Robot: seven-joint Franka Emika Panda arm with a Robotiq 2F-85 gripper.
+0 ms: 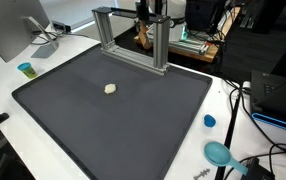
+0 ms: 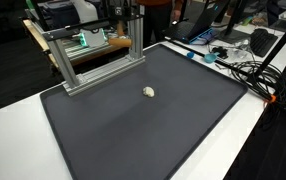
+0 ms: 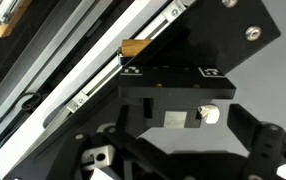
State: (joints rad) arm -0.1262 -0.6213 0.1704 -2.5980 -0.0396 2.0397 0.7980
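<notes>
Lump (image 1: 110, 88) at mat (image 1: 93, 130) centre; frame (image 1: 161, 45) at mat's far edge; mat on table (image 1: 73, 45).

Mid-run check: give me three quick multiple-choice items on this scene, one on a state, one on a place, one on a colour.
1. How does the aluminium frame stand?
A. lying flat
B. upright
C. tipped over on its side

2. Where does the small white lump lie?
A. on the mat, well inside its edges
B. on top of the frame
C. on the floor

3. What colour is the mat?
A. red
B. dark grey
C. yellow

Answers:
1 B: in both exterior views its posts rise straight up at the mat's far edge.
2 A: both exterior views show the lump alone on the mat, apart from the frame.
3 B: the mat reads dark grey against the white surface around it.
</notes>
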